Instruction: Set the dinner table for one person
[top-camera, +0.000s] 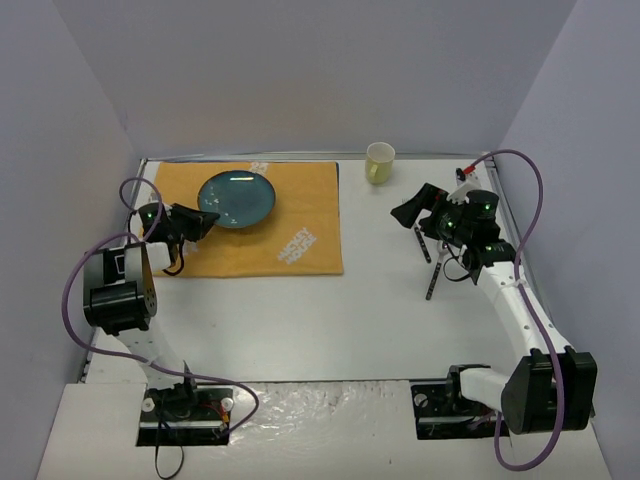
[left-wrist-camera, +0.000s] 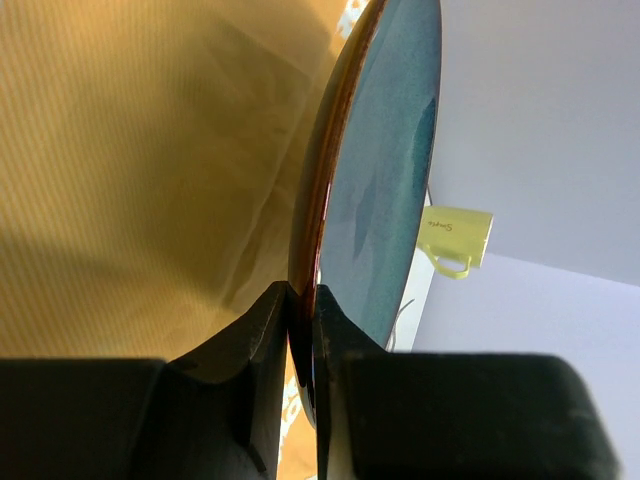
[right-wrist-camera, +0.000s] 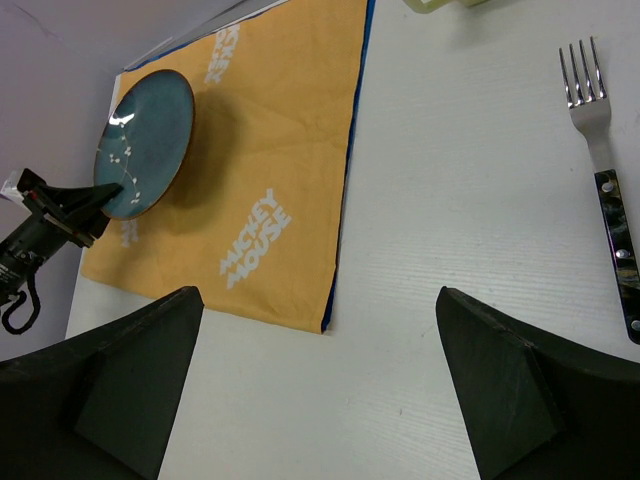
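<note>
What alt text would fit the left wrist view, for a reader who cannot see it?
The left gripper is shut on the brown rim of a teal plate, seen nearly edge-on. An orange-yellow cloth mat fills the left side, and a pale yellow mug stands on the white dinner table beyond.

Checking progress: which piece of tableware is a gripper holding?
The round teal-blue glazed plate: the left gripper pinches its rim between its jaws, over the orange cloth mat. The pale yellow mug and the dark-handled metal fork sit free on the white tabletop.
</note>
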